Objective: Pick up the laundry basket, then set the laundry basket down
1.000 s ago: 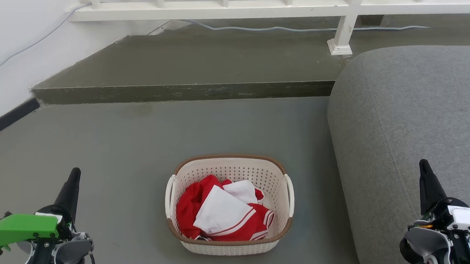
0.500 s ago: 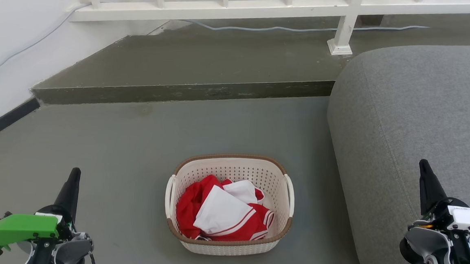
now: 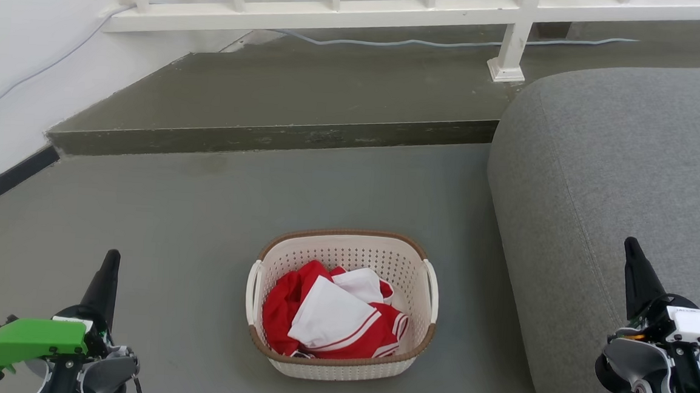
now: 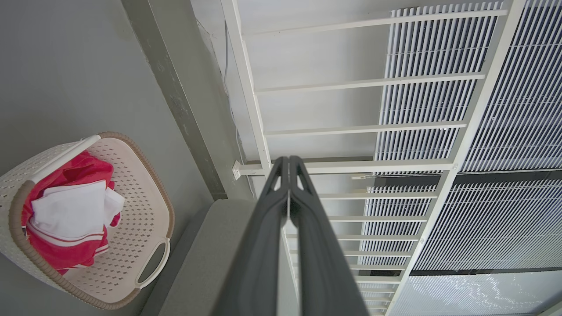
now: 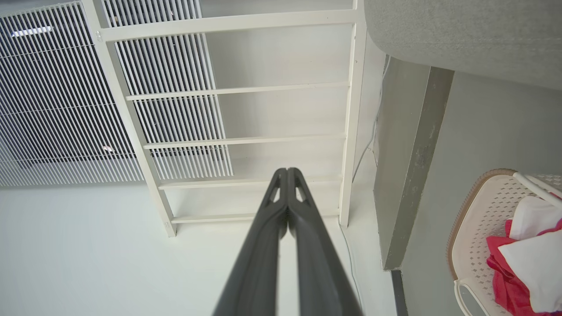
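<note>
**Desk:** Where is the laundry basket (image 3: 352, 252) sitting?

**Photographer:** It is resting upright on the grey floor (image 3: 172, 222), in the near middle of the head view, between the two arms and touching neither. Red and white clothes (image 3: 330, 317) are lying crumpled inside it. A white handle (image 3: 251, 291) is showing on its left side and another on its right.

**Desk:** What is surrounding it?

**Photographer:** A grey fabric sofa (image 3: 618, 176) is filling the right side, just beside the basket. Beyond the basket, a low dark step (image 3: 268, 137) is running across the floor. A white railing (image 3: 337, 7) is standing at the far edge of the raised level, with a pale cable (image 3: 426, 43) trailing along its foot.

**Desk:** And the arms?

**Photographer:** The left gripper (image 3: 112, 258) is hanging at the near left above bare floor, well apart from the basket and pointing away from the robot. Its jaws are pressed together with nothing between them, the two dark fingers (image 4: 263, 245) meeting at their tips in the left wrist view. The right gripper (image 3: 631, 247) is hanging at the near right over the sofa. Its jaws are likewise closed tight and gripping nothing, as the right wrist view is showing.

**Desk:** Is anything touching the basket?

**Photographer:** Both grippers are hanging clear of its handles and its brown rim.
</note>
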